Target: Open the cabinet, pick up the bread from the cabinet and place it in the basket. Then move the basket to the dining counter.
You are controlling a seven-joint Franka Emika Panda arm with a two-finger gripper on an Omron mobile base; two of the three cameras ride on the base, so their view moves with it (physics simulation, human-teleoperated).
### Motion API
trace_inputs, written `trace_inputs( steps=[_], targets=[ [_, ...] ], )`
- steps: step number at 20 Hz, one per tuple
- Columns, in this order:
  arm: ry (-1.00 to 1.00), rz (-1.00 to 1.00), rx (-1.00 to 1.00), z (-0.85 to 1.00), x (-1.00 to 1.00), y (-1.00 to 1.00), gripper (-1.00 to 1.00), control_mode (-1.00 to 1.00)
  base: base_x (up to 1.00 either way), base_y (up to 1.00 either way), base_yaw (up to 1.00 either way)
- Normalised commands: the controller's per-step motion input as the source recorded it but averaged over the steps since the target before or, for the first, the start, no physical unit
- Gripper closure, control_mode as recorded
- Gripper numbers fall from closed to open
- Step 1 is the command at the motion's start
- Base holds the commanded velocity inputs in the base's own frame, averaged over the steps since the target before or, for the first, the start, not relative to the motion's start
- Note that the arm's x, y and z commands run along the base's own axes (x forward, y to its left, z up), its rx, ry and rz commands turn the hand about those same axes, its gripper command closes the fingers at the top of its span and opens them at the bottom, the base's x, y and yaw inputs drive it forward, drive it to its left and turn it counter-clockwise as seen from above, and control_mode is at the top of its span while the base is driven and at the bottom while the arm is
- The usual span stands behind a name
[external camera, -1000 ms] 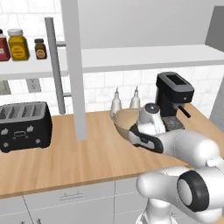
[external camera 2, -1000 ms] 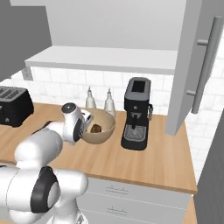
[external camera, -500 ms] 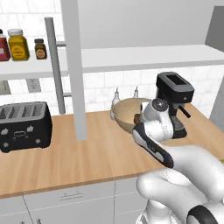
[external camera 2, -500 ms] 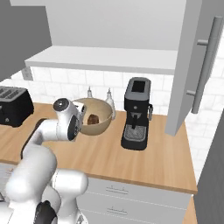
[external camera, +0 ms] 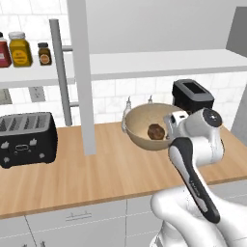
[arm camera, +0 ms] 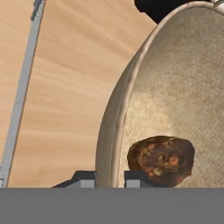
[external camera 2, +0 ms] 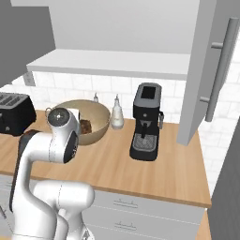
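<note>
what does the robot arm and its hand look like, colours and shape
The arm is glossy white with rounded, bulky segments, a dark band running along one link and round dark grey caps on the joints. The hand ends in two small dark, blocky finger tips.

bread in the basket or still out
In: the bread lies on the basket's speckled inside, below its rim.

The tabletop (external camera: 106, 173) is light wood with a fine matt grain. The basket (arm camera: 175, 87) looks woven, its inside a rough speckled beige, its rim smooth and tan. The bread (arm camera: 161, 159) has a crusty, mottled brown surface. The toaster (external camera: 26, 140) and coffee machine (external camera 2: 146, 122) look like smooth black plastic. The cabinet (external camera 2: 206, 70) doors are flat matt grey.
</note>
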Motion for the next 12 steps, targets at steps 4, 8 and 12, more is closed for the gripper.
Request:
trace_inputs(
  steps=[4,8,12],
  targets=[
    [0.05,0.13,0.00,0.34,-0.37,-0.06,1.00,-1.00,0.00,0.00,0.00],
    [0.03,0.01,-0.01,0.01,0.00,0.00,1.00,-1.00,0.00,0.00,0.00],
    [0.00,0.00,0.00,0.00,0.00,0.00,1.00,-1.00,0.00,0.00,0.00]
  ],
)
